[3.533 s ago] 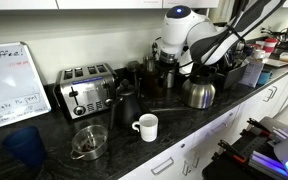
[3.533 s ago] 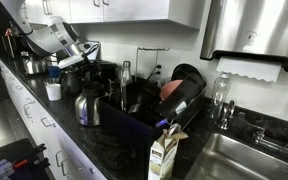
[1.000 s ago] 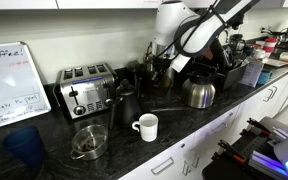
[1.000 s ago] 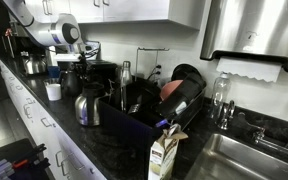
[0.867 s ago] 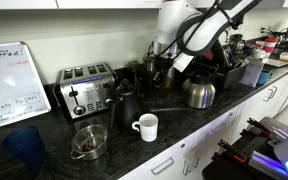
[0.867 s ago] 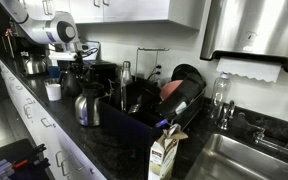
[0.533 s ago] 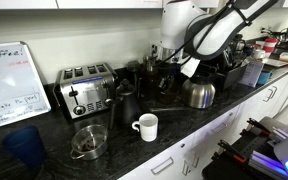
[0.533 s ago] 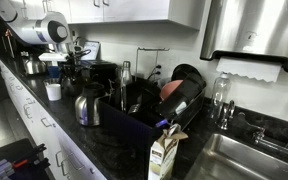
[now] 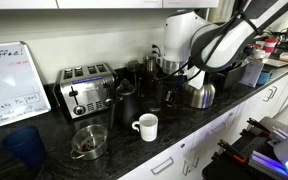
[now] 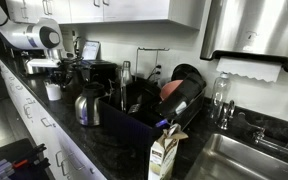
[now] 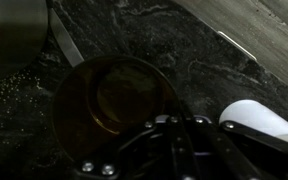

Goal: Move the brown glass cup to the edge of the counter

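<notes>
Seen from above in the wrist view, the brown glass cup (image 11: 109, 100) is a dark see-through tumbler over the black speckled counter (image 11: 199, 60). My gripper (image 11: 172, 122) is shut on the cup's near rim, one finger inside and one outside. In an exterior view the cup (image 9: 170, 99) hangs under the gripper (image 9: 171, 88), low over the counter (image 9: 184, 130), right of the white mug and left of the steel kettle. Whether its base touches the stone I cannot tell. The counter's straight front edge (image 11: 254, 55) runs diagonally at the upper right of the wrist view.
A white mug (image 9: 146, 126) (image 11: 266, 125) stands close beside the cup. Around it are a steel kettle (image 9: 199, 93), a black kettle (image 9: 124, 103), a toaster (image 9: 87, 90) and a glass bowl (image 9: 89, 142). A dish rack (image 10: 164, 105) and a carton (image 10: 164, 155) lie further along.
The arm has come away from the appliances at the back and moved down and forward toward the counter's front, carrying the cup. The jaws have shut.
</notes>
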